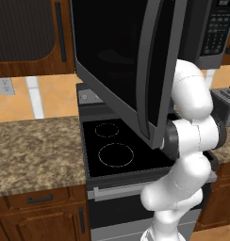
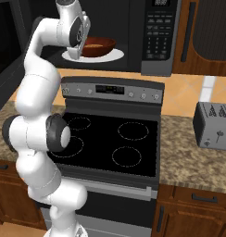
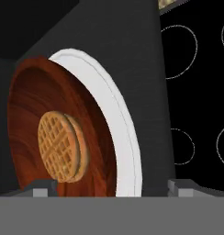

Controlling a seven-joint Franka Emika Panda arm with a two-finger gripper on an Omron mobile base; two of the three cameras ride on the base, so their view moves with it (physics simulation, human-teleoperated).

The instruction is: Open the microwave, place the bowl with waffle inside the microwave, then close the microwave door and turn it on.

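One bowl, one waffle, one microwave

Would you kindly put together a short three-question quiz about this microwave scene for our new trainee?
1. True or false: the microwave door stands open.
2. The bowl rests on: A) the stove, B) the white turntable plate inside the microwave, C) the counter.
3. What lies in the bowl?

Key:
1. True
2. B
3. The waffle
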